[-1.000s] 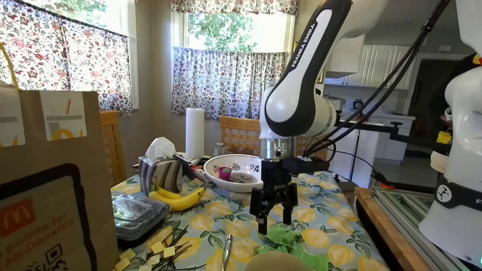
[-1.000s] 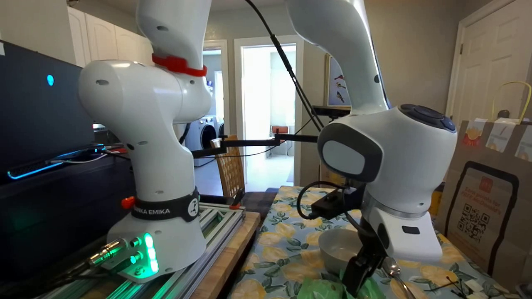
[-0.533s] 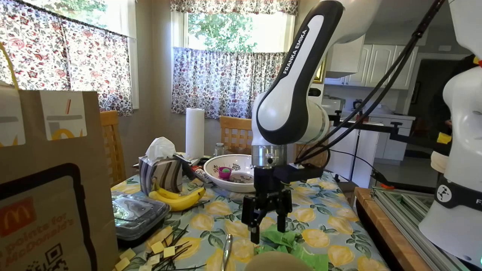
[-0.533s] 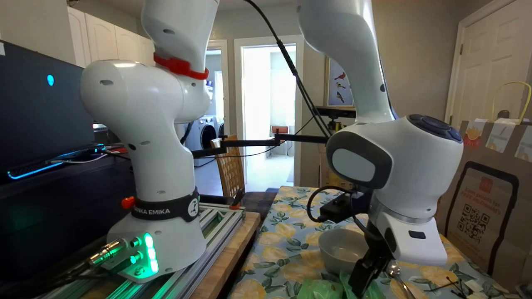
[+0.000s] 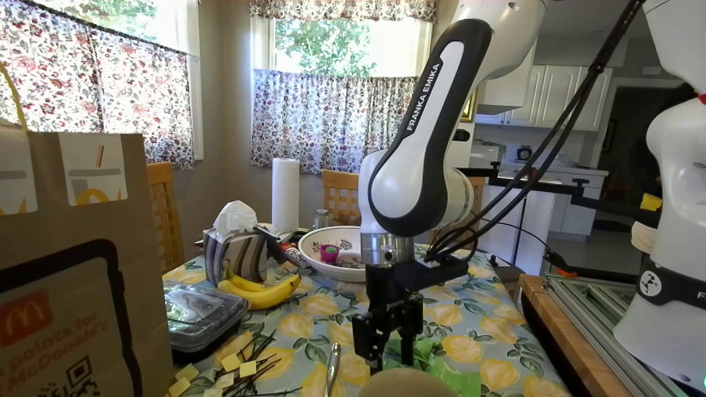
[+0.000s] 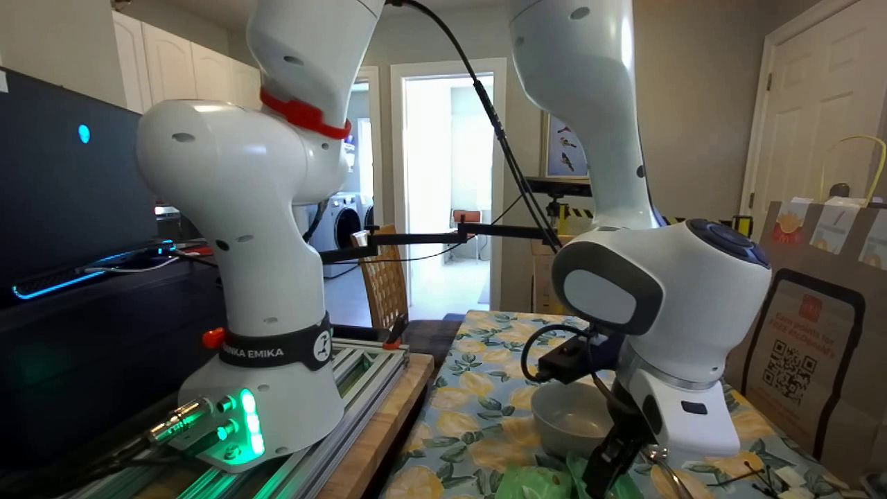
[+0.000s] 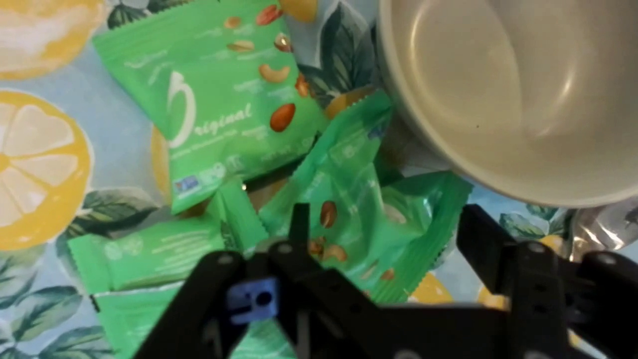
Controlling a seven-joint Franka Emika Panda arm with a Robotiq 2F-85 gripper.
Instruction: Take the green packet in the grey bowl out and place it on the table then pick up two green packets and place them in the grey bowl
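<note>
Bracketing the crumpled packet in wrist view, gripper has jaws apart, nothing held. Packet's on worktop just beside the bowl. Likely light, soft, slick, contents crushable: I'd pinch mid-body gently, keeping off the other packets.

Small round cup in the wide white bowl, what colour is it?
The cup is bright pink, clearest in an exterior view.

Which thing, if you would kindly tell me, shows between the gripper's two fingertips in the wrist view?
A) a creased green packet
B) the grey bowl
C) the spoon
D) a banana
A, since the wrist view shows the creased green packet in the gap of the open gripper, while the spoon lies outside that gap.
</note>
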